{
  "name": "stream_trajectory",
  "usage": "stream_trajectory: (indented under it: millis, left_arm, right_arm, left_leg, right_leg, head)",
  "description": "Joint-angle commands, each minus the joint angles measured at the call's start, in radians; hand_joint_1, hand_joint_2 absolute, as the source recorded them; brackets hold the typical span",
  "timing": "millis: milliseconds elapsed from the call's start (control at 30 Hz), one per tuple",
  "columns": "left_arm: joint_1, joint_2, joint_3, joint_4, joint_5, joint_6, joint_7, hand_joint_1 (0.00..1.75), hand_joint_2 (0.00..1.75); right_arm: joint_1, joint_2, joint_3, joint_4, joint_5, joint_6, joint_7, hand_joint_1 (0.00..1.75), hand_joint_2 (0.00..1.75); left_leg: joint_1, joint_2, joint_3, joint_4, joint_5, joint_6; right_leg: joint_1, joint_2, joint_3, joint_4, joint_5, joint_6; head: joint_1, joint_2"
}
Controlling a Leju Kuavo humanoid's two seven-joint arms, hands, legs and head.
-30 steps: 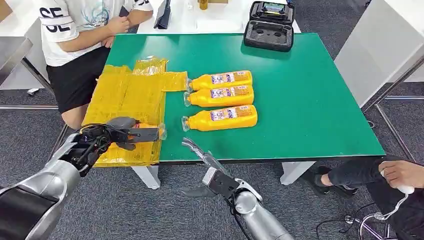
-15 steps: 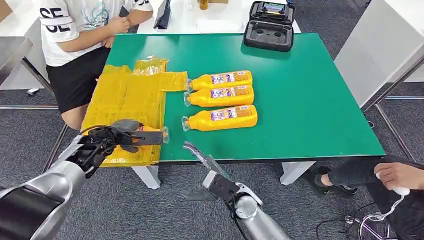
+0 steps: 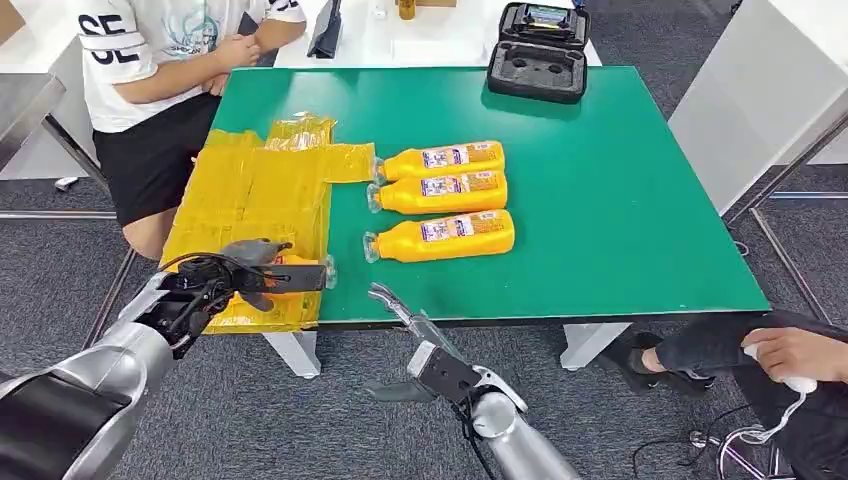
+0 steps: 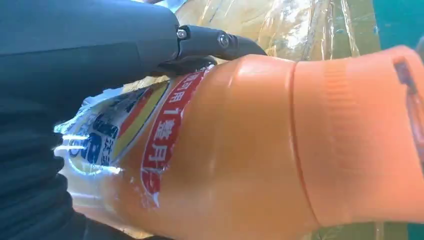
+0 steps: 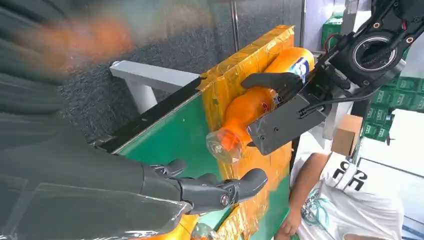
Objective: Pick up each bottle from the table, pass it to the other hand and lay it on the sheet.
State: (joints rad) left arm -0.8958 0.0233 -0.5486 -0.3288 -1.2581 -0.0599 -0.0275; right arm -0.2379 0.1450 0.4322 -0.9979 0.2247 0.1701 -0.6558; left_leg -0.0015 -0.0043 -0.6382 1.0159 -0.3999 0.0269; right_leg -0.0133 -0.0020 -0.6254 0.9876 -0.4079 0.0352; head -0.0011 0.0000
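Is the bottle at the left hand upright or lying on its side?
On its side: the bottle, released by the left hand, points its clear cap sideways, on the yellow sheet.

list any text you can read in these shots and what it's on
"可用1整月" in white on a red band of the label of the bottle at the left hand.
"SE", cut off, on the person's white shirt.
Labels on the three bottles on the table: too small to read.

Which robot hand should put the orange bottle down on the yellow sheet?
Probably the left hand. It has already laid the bottle on the yellow sheet and opened. The right hand is open, holding nothing, at the table's front edge, off the sheet.
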Motion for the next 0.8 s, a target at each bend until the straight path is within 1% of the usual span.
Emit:
stream_trajectory:
  millis: [33,67,100,133,167,200,267,300,367,400,467,567,633,733,800]
  left_arm:
    - [-0.024,0.002,0.033,0.060,0.005,-0.001,0.003,0.00,1.75]
    - [-0.027,0.002,0.034,0.060,0.005,-0.001,0.004,0.00,1.75]
    - [-0.031,0.001,0.035,0.060,0.005,-0.002,0.004,0.00,1.75]
    - [-0.035,-0.001,0.039,0.060,0.007,-0.005,0.001,0.00,1.75]
    - [-0.042,-0.003,0.045,0.062,0.007,-0.010,-0.002,0.00,0.00]
    - [-0.051,-0.004,0.048,0.061,0.009,-0.021,-0.016,0.00,0.00]
    - [-0.060,-0.004,0.054,0.059,0.013,-0.025,-0.029,0.00,0.00]
    - [-0.065,-0.002,0.060,0.057,0.019,-0.029,-0.042,0.00,0.00]
    - [-0.068,-0.001,0.061,0.055,0.019,-0.030,-0.045,0.00,0.00]
    - [-0.070,-0.003,0.070,0.054,0.025,-0.025,-0.060,0.00,0.00]
    - [-0.077,-0.007,0.081,0.051,0.026,-0.014,-0.070,0.00,0.00]
    - [-0.086,-0.010,0.081,0.049,0.024,-0.013,-0.075,0.00,0.00]
    - [-0.090,-0.014,0.078,0.050,0.015,-0.016,-0.080,0.00,0.00]
    - [-0.089,-0.018,0.076,0.049,0.012,-0.016,-0.083,0.00,0.00]
    - [-0.086,-0.018,0.074,0.048,0.010,-0.018,-0.089,0.00,0.00]
  right_arm:
    - [-0.049,-0.005,-0.015,0.075,0.001,0.008,0.002,0.00,1.75]
    - [-0.056,-0.005,-0.016,0.078,0.001,0.008,0.002,0.00,1.75]
    - [-0.060,-0.004,-0.017,0.083,0.001,0.007,0.002,0.00,1.75]
    - [-0.065,-0.002,-0.018,0.096,0.002,0.004,0.002,0.00,1.75]
    - [-0.071,0.002,-0.024,0.111,0.002,-0.004,-0.001,0.00,1.75]
    - [-0.072,0.003,-0.026,0.119,0.001,-0.007,-0.002,0.00,1.75]
    - [-0.072,0.004,-0.026,0.123,0.003,-0.012,-0.004,0.00,1.75]
    - [-0.066,0.006,-0.029,0.119,0.002,-0.014,-0.005,0.00,1.75]
    - [-0.063,0.006,-0.029,0.118,0.002,-0.015,-0.006,0.00,1.75]
    - [-0.055,0.007,-0.033,0.105,0.005,-0.019,-0.006,0.00,1.75]
    - [-0.052,0.011,-0.038,0.100,0.014,-0.019,-0.002,0.00,1.75]
    - [-0.051,0.012,-0.041,0.094,0.018,-0.020,0.000,0.00,1.75]
    - [-0.045,0.013,-0.046,0.081,0.023,-0.021,0.010,0.00,1.75]
    - [-0.031,0.010,-0.048,0.066,0.024,-0.020,0.016,0.00,1.75]
    - [-0.016,0.007,-0.051,0.053,0.026,-0.021,0.022,0.00,1.75]
  left_leg:
    - [0.001,0.001,0.003,0.000,-0.001,-0.001]
    - [0.001,0.002,0.006,0.000,-0.003,-0.002]
    - [0.000,0.002,0.004,0.000,-0.002,-0.001]
    - [0.001,0.003,0.007,0.000,-0.003,-0.002]
    - [0.001,0.002,0.004,0.000,-0.002,-0.001]
    - [0.001,0.002,0.006,0.000,-0.003,-0.002]
    - [0.001,0.001,0.002,0.000,-0.001,-0.001]
    - [0.001,0.001,0.005,0.001,-0.002,-0.002]
    - [0.001,0.000,0.002,0.000,-0.001,-0.001]
    - [0.002,0.001,0.005,0.001,-0.003,-0.002]
    - [0.001,0.000,0.002,0.000,-0.001,-0.001]
    - [0.001,0.000,0.005,0.001,-0.003,-0.001]
    - [0.001,0.000,0.002,0.000,-0.001,-0.001]
    - [0.001,0.000,0.005,0.001,-0.003,-0.002]
    - [0.001,0.000,0.003,0.000,-0.001,-0.001]
  right_leg:
    - [0.001,0.001,0.003,-0.001,-0.001,-0.001]
    - [0.001,0.002,0.006,-0.001,-0.002,-0.001]
    - [0.001,0.002,0.004,-0.001,-0.001,-0.001]
    - [0.001,0.002,0.007,-0.001,-0.002,-0.002]
    - [0.001,0.001,0.004,0.000,-0.001,-0.001]
    - [0.001,0.002,0.006,0.000,-0.002,-0.002]
    - [0.001,0.001,0.002,0.000,-0.001,-0.001]
    - [0.002,0.001,0.005,0.000,-0.002,-0.002]
    - [0.001,0.000,0.002,0.000,-0.001,-0.001]
    - [0.002,0.001,0.005,0.000,-0.002,-0.001]
    - [0.001,0.000,0.002,0.000,-0.001,-0.001]
    - [0.001,0.000,0.005,0.000,-0.002,-0.001]
    - [0.001,0.000,0.002,0.000,-0.001,-0.001]
    - [0.002,-0.001,0.006,0.000,-0.003,-0.002]
    - [0.001,-0.001,0.003,0.000,-0.001,-0.001]
  head:
    - [0.000,0.000]
    - [0.000,0.000]
    - [0.000,0.000]
    - [0.000,0.000]
    - [0.000,0.000]
    - [0.000,0.000]
    - [0.000,0.000]
    - [0.000,0.000]
    - [0.000,0.000]
    - [0.000,0.000]
    - [0.000,0.000]
    - [0.000,0.000]
    - [0.000,0.000]
    - [0.000,0.000]
    - [0.000,0.000]
